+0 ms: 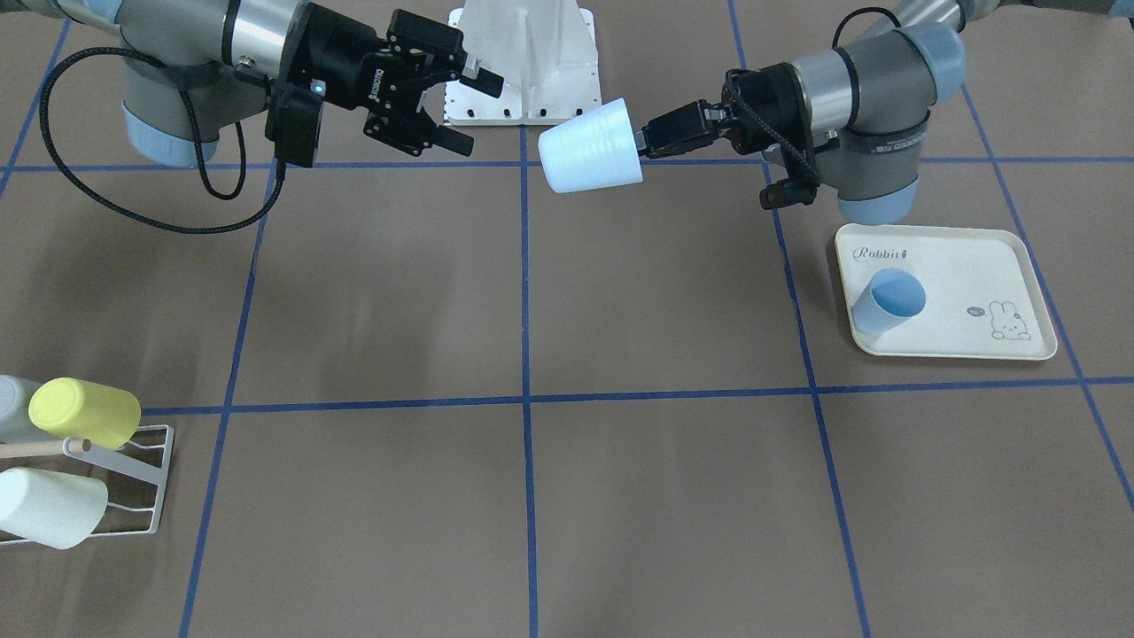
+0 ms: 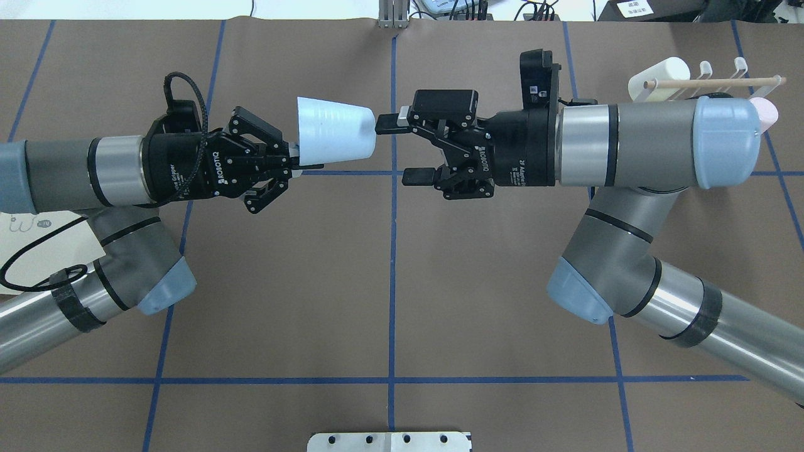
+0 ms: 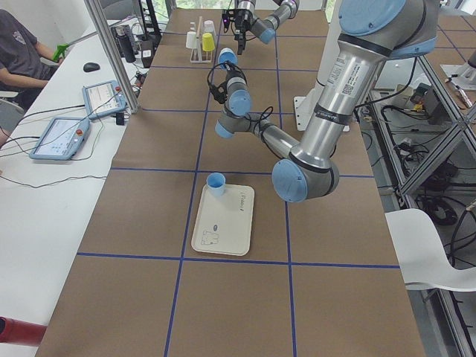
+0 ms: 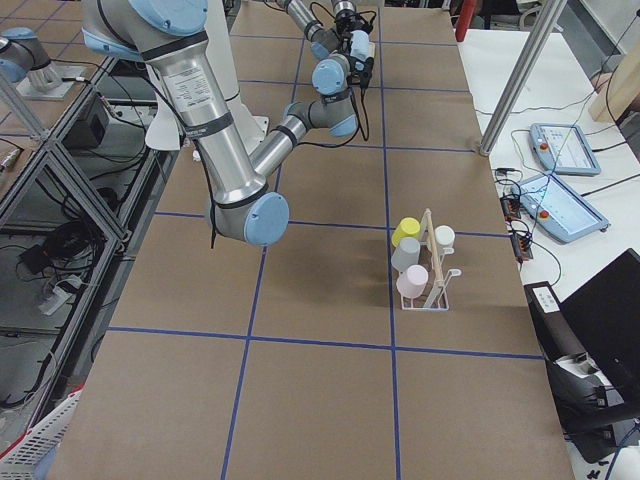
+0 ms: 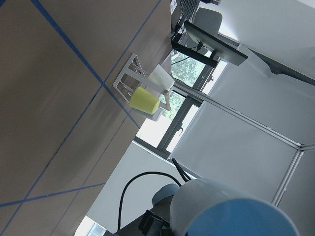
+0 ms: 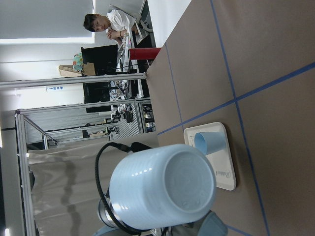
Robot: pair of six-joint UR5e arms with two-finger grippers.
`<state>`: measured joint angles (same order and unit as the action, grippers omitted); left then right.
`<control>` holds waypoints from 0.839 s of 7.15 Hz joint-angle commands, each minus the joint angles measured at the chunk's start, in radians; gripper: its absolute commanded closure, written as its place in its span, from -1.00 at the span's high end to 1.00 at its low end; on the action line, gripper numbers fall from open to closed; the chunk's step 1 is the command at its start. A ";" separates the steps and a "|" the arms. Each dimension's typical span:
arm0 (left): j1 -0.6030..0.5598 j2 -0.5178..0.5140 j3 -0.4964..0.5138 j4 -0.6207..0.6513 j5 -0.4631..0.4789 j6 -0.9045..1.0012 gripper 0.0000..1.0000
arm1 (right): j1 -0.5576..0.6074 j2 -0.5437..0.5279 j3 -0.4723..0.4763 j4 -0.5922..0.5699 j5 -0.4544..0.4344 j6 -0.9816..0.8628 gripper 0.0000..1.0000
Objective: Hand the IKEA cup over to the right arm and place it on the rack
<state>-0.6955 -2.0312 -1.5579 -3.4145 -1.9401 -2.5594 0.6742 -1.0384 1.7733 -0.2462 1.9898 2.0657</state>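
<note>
A pale blue IKEA cup (image 2: 336,133) hangs sideways in the air over the table's middle, its base turned toward my right arm. My left gripper (image 2: 294,160) is shut on its rim; the front view shows the same cup (image 1: 591,146) and left gripper (image 1: 640,140). Facing the cup's base, my right gripper (image 2: 400,149) is open, its fingertips just short of the cup and nothing between them. The right wrist view looks straight at the cup's base (image 6: 165,184). The white wire rack (image 1: 142,483) with a wooden dowel stands at the table's right end.
The rack (image 4: 430,285) carries a yellow cup (image 1: 84,412), a white cup (image 1: 49,507) and others. A cream rabbit tray (image 1: 974,266) under my left arm holds a second blue cup (image 1: 889,301). A person (image 3: 18,52) sits beside the table.
</note>
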 commanded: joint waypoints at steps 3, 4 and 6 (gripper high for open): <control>0.094 -0.004 -0.002 -0.150 0.153 -0.062 -1.00 | -0.018 0.014 -0.052 0.140 -0.054 0.073 0.95; 0.108 -0.004 -0.002 -0.166 0.158 -0.062 -1.00 | -0.019 0.015 -0.052 0.145 -0.055 0.073 0.95; 0.132 -0.004 -0.002 -0.199 0.193 -0.085 -1.00 | -0.033 0.021 -0.052 0.146 -0.069 0.073 0.94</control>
<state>-0.5799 -2.0356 -1.5606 -3.5924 -1.7720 -2.6327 0.6498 -1.0198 1.7220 -0.1031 1.9279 2.1378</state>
